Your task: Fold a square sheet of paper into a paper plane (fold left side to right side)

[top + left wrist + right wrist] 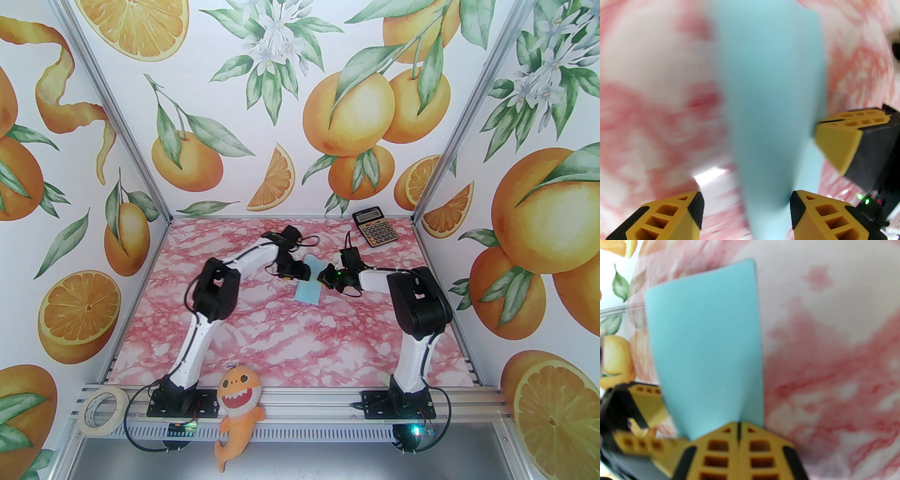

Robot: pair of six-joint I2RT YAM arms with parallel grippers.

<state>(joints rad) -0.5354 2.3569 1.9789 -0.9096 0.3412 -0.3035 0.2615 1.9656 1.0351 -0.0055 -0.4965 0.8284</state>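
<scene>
The square sheet of paper (308,289) is pale light-blue and lies mid-table between both grippers, its left side bent over toward the right. My right gripper (738,425) is shut on the near edge of the paper (705,340), which fans out away from its fingers. My left gripper (746,211) is open, and the paper (768,93) runs down between its fingertips, closer to the right one. In the top view the left gripper (300,273) is at the paper's left edge and the right gripper (324,277) at its right edge. The right gripper's fingers (839,140) reach the paper's right side.
A black-and-gold calculator (376,228) lies at the back right of the pink marbled table (290,342). A tape roll (102,412) and an orange plush shark (239,412) sit on the front rail. Orange-print walls enclose three sides.
</scene>
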